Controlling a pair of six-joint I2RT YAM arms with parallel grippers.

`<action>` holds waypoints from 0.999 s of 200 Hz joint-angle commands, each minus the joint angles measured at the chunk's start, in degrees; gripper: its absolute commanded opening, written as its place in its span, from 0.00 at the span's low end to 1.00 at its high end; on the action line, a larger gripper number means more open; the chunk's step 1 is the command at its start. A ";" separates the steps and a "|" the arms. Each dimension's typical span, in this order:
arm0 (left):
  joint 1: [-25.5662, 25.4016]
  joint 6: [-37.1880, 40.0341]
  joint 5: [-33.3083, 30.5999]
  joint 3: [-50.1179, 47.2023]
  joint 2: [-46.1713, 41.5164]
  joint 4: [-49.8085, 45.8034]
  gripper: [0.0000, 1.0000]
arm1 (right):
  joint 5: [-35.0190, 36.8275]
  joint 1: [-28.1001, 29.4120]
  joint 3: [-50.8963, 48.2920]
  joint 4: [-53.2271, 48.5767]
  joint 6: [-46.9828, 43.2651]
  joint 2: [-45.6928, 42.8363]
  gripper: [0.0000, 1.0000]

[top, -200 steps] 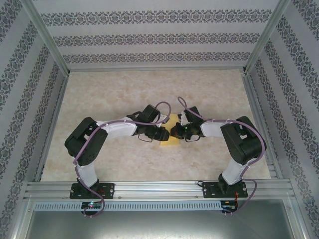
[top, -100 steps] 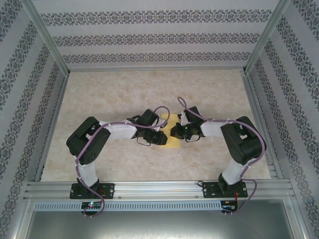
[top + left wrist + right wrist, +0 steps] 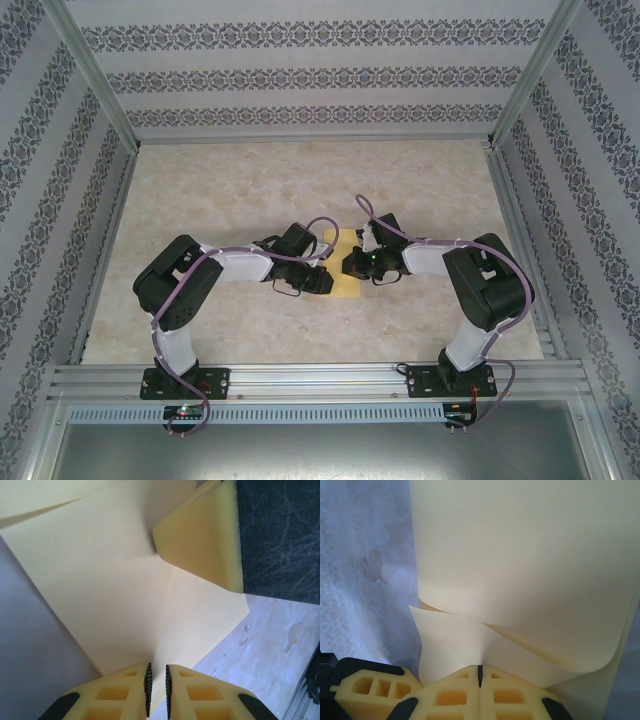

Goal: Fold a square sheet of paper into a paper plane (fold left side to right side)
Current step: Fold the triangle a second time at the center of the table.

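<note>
The square sheet of paper (image 3: 346,288) lay folded narrow on the worktop (image 3: 250,180), its long axis running near to far; the right pincer (image 3: 480,672) pinched it, while the left pincer was still partly open.

Seen from above, the square sheet of paper (image 3: 347,289) shows as a narrow yellow strip. The left gripper (image 3: 326,282) covers its left part and the right gripper (image 3: 350,267) its right, and both sets of fingertips are too small to read there. In the left wrist view the sheet runs off the top edge and the left fingers (image 3: 120,695) are cut by the bottom edge. Whether paper sits inside their narrow gap cannot be told. A right finger (image 3: 205,535) is cropped at the top. In the right wrist view the pinched paper edge is hidden behind the closed fingers (image 3: 455,695), and the sheet's far end is cut off.
</note>
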 commanded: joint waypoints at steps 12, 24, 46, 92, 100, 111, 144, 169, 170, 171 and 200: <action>-0.76 -1.34 -0.49 -2.86 -0.49 0.03 0.19 | 2.45 -0.46 -0.38 -6.31 -1.52 1.24 0.00; -1.07 -1.52 -0.12 -3.45 -0.87 0.36 0.19 | 2.45 -0.41 -0.33 -6.43 -1.59 1.24 0.00; -1.86 -1.85 0.72 -4.52 -1.63 1.60 0.19 | 2.54 -0.48 -0.30 -6.46 -1.64 1.33 0.00; -2.54 -1.89 -0.08 -5.75 -2.81 0.93 0.19 | 2.81 -0.56 -0.14 -7.10 -1.96 1.30 0.00; -2.61 -1.89 -0.07 -6.04 -3.17 0.83 0.18 | 2.80 -0.56 -0.11 -7.20 -1.97 1.33 0.00; -2.77 -1.88 0.00 -6.49 -3.84 0.78 0.18 | 2.88 -0.60 -0.09 -7.26 -2.07 1.32 0.00; -3.20 -1.27 0.10 -7.68 -5.41 -0.08 0.18 | 3.01 -0.60 0.05 -7.34 -2.21 1.56 0.00; -3.23 -1.28 0.09 -8.35 -5.96 -0.28 0.17 | 3.02 -0.65 0.14 -7.39 -2.14 1.51 0.00; -3.23 -1.28 0.09 -8.36 -5.99 -0.25 0.16 | 3.00 -0.65 0.15 -7.40 -2.13 1.51 0.00; -3.23 -1.27 0.09 -8.40 -6.01 -0.24 0.16 | 2.99 -0.65 0.15 -7.40 -2.17 1.55 0.00; -2.91 -1.36 -0.32 -8.40 -9.22 -0.39 0.15 | 2.82 -0.59 0.32 -7.50 -2.21 1.48 0.00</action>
